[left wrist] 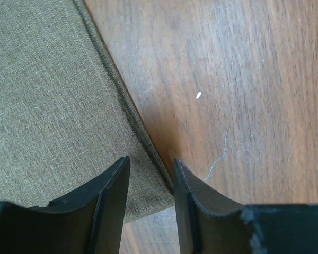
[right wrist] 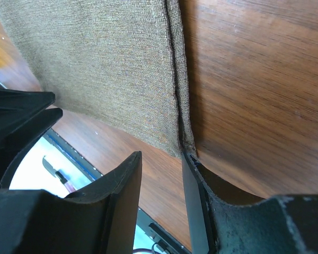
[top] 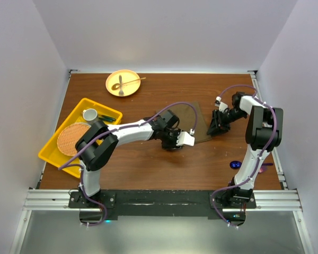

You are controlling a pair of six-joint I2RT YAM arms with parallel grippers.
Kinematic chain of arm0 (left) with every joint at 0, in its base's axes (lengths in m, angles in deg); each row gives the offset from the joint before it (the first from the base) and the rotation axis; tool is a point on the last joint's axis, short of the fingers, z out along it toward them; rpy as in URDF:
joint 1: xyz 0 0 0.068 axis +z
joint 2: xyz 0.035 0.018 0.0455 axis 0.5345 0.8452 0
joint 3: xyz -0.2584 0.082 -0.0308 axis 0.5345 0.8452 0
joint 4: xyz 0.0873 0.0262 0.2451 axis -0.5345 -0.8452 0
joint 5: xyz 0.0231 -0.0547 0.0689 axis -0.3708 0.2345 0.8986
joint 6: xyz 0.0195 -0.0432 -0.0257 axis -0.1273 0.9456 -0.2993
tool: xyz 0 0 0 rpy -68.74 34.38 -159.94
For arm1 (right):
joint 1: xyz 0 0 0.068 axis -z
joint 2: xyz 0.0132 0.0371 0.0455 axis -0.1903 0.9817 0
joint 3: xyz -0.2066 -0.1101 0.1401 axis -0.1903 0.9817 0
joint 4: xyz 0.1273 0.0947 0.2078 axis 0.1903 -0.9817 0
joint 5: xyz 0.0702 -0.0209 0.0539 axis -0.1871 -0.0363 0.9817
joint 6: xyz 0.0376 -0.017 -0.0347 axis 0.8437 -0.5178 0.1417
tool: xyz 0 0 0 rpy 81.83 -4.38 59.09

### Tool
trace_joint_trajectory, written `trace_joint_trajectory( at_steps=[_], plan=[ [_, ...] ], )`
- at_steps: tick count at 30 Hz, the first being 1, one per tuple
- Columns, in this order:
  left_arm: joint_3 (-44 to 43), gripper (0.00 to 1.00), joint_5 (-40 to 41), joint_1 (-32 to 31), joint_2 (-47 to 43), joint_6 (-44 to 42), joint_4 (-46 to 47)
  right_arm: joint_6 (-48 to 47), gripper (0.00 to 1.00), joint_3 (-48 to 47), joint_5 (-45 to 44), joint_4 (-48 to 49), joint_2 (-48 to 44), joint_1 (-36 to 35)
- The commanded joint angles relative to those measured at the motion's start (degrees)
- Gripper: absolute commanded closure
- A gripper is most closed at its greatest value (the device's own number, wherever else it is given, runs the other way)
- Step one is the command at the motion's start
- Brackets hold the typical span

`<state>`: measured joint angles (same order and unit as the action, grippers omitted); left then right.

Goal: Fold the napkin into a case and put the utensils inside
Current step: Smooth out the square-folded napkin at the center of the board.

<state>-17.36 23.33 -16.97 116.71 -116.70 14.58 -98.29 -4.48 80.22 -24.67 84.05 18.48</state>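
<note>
Near right: glossy blue-purple spoon (top: pixel 236 164) lies on the bench (top: pixel 148 169), just left of the right arm's lower link and well apart from the cloth

Mid-bench, centre right: olive-brown napkin (top: pixel 196 124) sits between the two arms. Left arm comes in at its near-left side, right arm at its right side

Left end effector (left wrist: pixel 151 161): released, jaws apart. It straddles the napkin's hemmed edge close to a corner, with one finger over cloth and the other over bare wood. Cloth not pinched

Right end effector (right wrist: pixel 161 154): released, jaws apart. A hemmed napkin corner ends right at the tip of one finger, and bare bench shows in the gap between the jaws

Left side: yellow tray (top: pixel 47 151) holds a round woven mat (top: pixel 71 138) and a cup (top: pixel 90 114)

Far, left of centre: round yellow plate (top: pixel 112 79) with two slim utensils (top: pixel 131 81) lying on it, well apart from the napkin
</note>
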Motion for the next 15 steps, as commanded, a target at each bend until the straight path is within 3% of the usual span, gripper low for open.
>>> trace_joint_trajectory(
  at_steps=[1, 6, 10, 15],
  plan=[
    [0.00, 0.55, 0.81, -0.29, -0.33, -2.72, -0.30, -0.16, 0.60, 0.45, -1.14, 0.55, -3.50, 0.14],
    [-0.53, 0.49, 1.34, 0.40, -2.87, -5.70, -5.91, -1.12, 0.60, 0.10, -2.03, 0.12, -3.42, 0.40],
    [-1.32, 0.47, -3.05, 2.69, -5.33, -8.35, -10.23, -1.74, 0.60, -0.51, -2.11, -0.24, -3.15, 0.66],
    [2.10, 0.58, -5.52, 5.50, -8.32, -9.75, -7.87, -1.83, 0.60, -0.51, -1.41, -0.24, -2.80, 0.67]
  ],
)
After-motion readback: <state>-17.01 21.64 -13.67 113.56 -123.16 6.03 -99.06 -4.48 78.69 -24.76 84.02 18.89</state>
